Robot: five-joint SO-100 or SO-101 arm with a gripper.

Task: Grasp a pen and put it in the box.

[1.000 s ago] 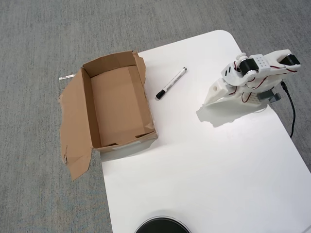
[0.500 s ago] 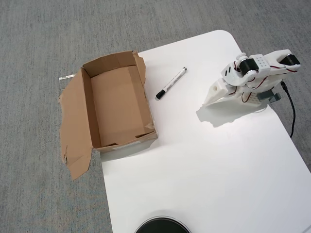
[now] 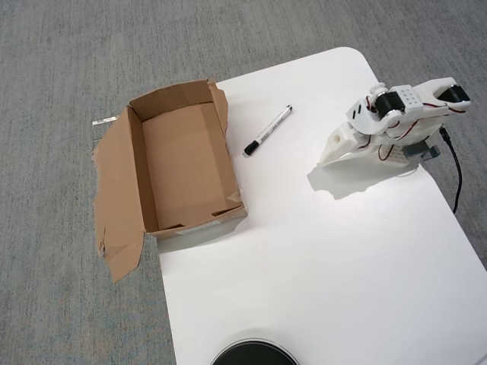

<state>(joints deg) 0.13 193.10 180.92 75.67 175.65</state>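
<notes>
End effector (image 3: pixel 332 149) sat folded low, its opening impossible to judge, holding nothing, well apart from the pen (image 3: pixel 268 131) lying on the counter (image 3: pixel 319 258) beside the box (image 3: pixel 183 163)

pen (image 3: pixel 268 130) flat on table (image 3: pixel 319 258) | box (image 3: pixel 183 160) open, left of pen | hand (image 3: pixel 332 154) apart, right
</notes>
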